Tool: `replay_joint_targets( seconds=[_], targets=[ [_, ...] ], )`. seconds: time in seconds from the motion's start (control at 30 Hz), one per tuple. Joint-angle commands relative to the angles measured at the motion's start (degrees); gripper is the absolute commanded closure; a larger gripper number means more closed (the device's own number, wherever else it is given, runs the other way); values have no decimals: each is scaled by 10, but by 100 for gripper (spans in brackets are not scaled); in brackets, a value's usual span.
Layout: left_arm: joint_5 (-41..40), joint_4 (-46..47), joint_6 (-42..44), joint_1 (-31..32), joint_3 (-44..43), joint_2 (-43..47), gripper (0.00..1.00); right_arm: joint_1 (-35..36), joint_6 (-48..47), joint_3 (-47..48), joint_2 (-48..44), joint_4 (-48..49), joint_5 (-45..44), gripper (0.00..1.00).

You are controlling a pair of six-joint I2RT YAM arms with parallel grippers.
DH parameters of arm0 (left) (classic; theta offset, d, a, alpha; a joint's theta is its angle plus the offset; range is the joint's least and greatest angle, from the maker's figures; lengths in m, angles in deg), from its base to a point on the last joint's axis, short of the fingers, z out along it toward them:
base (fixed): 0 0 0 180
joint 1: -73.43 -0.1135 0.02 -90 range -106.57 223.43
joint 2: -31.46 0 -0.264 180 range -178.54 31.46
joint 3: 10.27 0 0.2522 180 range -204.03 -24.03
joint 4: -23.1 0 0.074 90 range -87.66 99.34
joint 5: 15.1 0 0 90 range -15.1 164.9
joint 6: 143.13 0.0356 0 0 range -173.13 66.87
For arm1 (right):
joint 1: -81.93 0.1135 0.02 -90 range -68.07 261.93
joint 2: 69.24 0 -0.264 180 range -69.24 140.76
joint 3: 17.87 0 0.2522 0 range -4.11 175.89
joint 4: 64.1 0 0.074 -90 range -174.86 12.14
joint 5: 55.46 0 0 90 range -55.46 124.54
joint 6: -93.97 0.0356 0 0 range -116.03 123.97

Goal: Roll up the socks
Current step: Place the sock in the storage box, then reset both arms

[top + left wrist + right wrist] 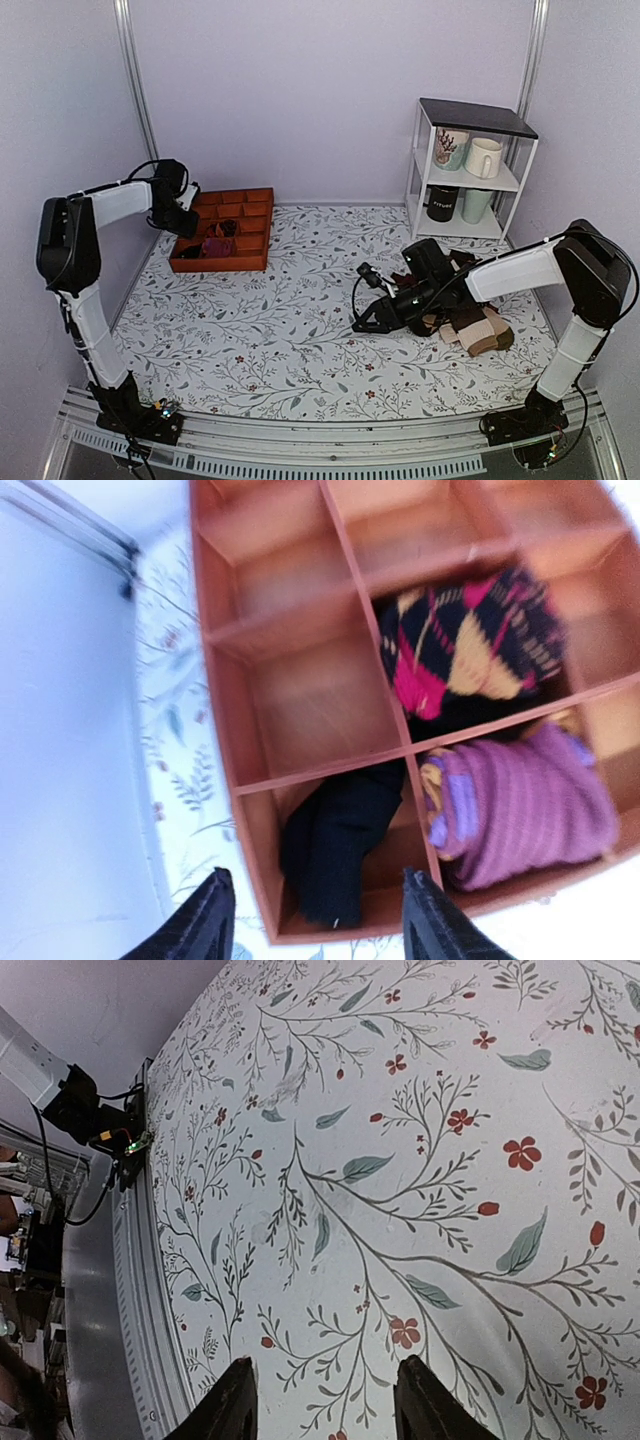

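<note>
The black fabric socks lie bundled in the near-left corner compartment of the orange-brown divided wooden tray, which sits at the far left of the table covered by a white cloth printed with leaves and red flowers. The bundle leans against the compartment's right divider. The left gripper hangs just above that compartment with its 2 dark fingers spread and nothing between them.

In the compartment to the right of the black bundle lies a rolled purple ribbed pair. Behind that one sits a pair with a black, pink and yellow diamond pattern.

The right gripper is low over bare cloth near the table's middle, fingers apart and holding nothing. Beside its arm lies a loose heap of brown and beige socks. A white shelf with mugs stands at the far right.
</note>
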Motion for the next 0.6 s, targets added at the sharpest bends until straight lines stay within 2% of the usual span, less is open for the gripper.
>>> replay_joint_targets(
  seconds=[0.0, 0.03, 0.07, 0.13, 0.17, 0.2, 0.23, 0.27, 0.37, 0.57],
  targets=[
    [4, 53, 7, 15, 38, 85, 39, -4, -17, 25, -10, -32, -26, 48],
    [5, 66, 7, 20, 52, 104, 37, -4, -21, 32, -13, -43, -38, 43],
    [2, 83, 5, 27, 67, 121, 33, -4, -27, 40, -15, -56, -48, 34],
    [-2, 105, -6, 44, 98, 161, 10, -7, -37, 53, -22, -77, -70, 25],
    [3, 117, -14, 53, 117, 180, 2, -10, -40, 59, -26, -83, -78, 23],
    [7, 132, -20, 63, 136, 202, 1, -13, -40, 62, -32, -84, -86, 21],
    [6, 144, -29, 75, 159, 223, 1, -15, -38, 67, -39, -86, -92, 5],
    [11, 159, -36, 87, 183, 244, 0, -18, -35, 71, -43, -90, -98, 1],
    [12, 200, -72, 128, 262, 311, 1, -22, -14, 84, -54, -96, -143, 0],
    [82, 288, -139, 197, 398, 408, 1, -22, 37, 80, -93, -106, -259, 0]
  ],
)
